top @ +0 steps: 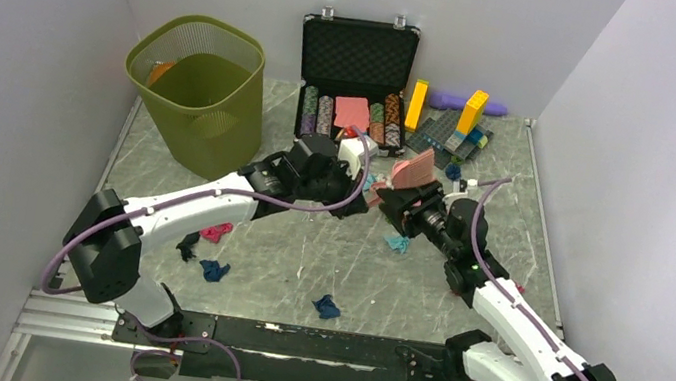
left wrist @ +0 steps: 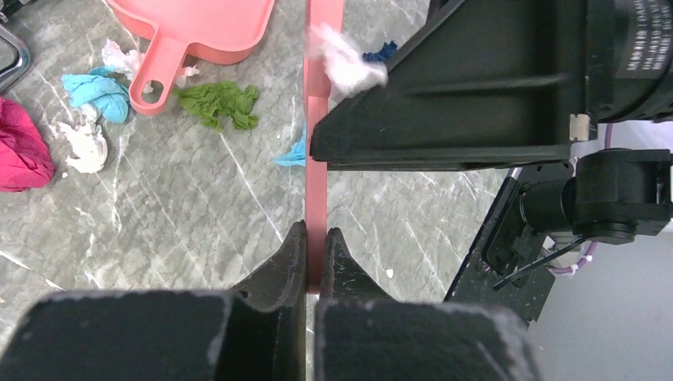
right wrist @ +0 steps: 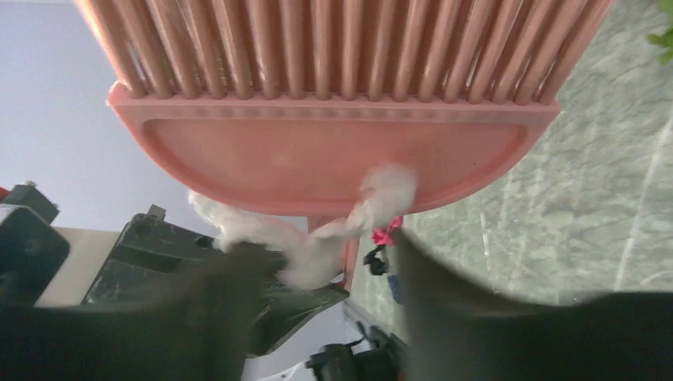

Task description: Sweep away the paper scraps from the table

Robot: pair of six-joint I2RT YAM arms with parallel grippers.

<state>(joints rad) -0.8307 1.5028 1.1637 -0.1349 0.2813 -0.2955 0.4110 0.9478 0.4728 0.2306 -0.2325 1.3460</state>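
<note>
1. The paper scraps [left wrist: 218, 105] are small, soft, creased wads lying loose on the counter [left wrist: 198, 206], a grey-green marbled surface with thin white veins.
2. Ahead and to the left of the left hand [left wrist: 315, 234] lie a ragged green one, a teal scrap [left wrist: 95, 89], a flattened white scrap [left wrist: 83, 144] and a bulkier magenta scrap [left wrist: 20, 147] at the edge of the view.
3. A fluffy white wad [left wrist: 345, 63] falls from the right hand's opening fingers just ahead of the left hand. In the right wrist view it stretches as a fibrous strand across the gap between the right hand's fingers.
4. Behind both hands, toward the arm bases, lie a magenta wad [top: 215, 231] and dark blue wads [top: 328, 306]. A teal wad [top: 397, 243] sits just beside the right hand.
5. The left hand pinches the thin, flat pink plastic handle, seen edge-on, between black fingers [left wrist: 286, 262] with scuffed pale edges.
6. The right hand [right wrist: 325, 254] is spread, its dark, blurred fingers on either side of the handle and the wad.
7. Beyond it stands the brush head [right wrist: 317, 151], a smooth half-round pink shell topped by a row of rod-like bristles [right wrist: 333, 48].
8. A glossy pink dustpan [left wrist: 206, 24], its handle pierced by a round hole, lies ahead and left of the left hand.
9. Farther out stand an olive mesh bin [top: 197, 94], a foam-lined black case [top: 357, 57] and blocky toy bricks [top: 472, 114].
</note>
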